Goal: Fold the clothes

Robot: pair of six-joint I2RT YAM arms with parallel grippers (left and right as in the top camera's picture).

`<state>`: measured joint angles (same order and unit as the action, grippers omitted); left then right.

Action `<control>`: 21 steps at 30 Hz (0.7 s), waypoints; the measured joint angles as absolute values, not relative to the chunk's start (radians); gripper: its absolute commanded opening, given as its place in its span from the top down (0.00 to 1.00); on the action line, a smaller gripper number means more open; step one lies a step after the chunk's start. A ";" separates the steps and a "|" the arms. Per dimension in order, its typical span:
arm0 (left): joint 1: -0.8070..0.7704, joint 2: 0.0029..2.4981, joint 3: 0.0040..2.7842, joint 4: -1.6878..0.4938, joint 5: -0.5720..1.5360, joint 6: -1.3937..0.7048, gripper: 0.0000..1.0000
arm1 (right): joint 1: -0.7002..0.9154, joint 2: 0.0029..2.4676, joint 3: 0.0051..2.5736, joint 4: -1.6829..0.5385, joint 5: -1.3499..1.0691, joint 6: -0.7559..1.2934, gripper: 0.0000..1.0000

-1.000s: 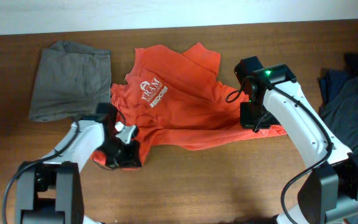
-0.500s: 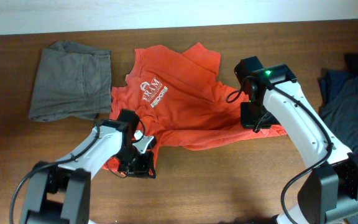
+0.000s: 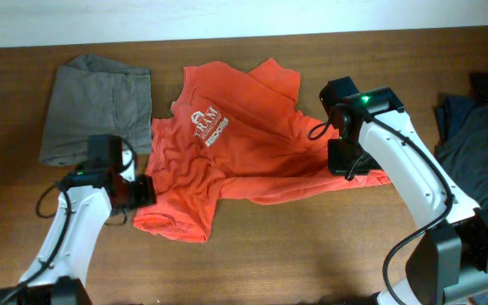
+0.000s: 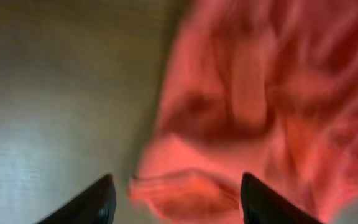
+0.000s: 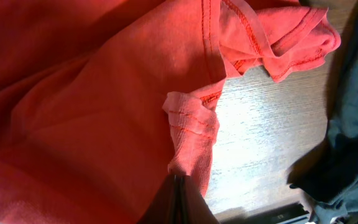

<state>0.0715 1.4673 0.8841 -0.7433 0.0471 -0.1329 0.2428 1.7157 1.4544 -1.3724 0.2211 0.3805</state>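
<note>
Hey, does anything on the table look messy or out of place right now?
Yes. The orange-red T-shirt lies askew and wrinkled, its lower-left corner bunched, with the right end effector pinching a fold on its right side. The dark garments sit in a loose heap at the right edge. The grey-brown garment looks neatly folded.

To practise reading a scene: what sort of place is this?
Probably a robotics lab bench for laundry folding: two robot arms at a wooden table, a rumpled orange-red T-shirt, a grey-brown garment folded beside it, dark garments at the right edge.
</note>
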 measured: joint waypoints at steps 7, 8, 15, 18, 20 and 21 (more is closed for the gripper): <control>0.101 1.600 0.874 -0.511 0.058 -0.121 0.50 | 0.243 1.716 1.454 -1.372 0.221 0.380 0.95; 0.101 1.628 0.874 -0.484 0.064 -0.117 0.54 | 0.243 1.716 1.454 -1.372 0.221 0.381 0.95; 0.103 1.713 0.880 -0.459 0.117 -0.099 1.00 | 0.243 1.716 1.454 -1.372 0.221 0.381 0.94; 0.103 1.715 0.881 -0.478 0.134 -0.098 1.00 | 0.243 1.716 1.454 -1.370 0.221 0.380 0.95; 0.103 1.715 0.883 -0.500 0.144 -0.098 1.00 | 0.243 1.716 1.454 -1.365 0.221 0.381 0.94; 0.103 1.713 0.885 -0.516 0.149 -0.099 1.00 | 0.243 1.716 1.454 -1.365 0.221 0.381 0.94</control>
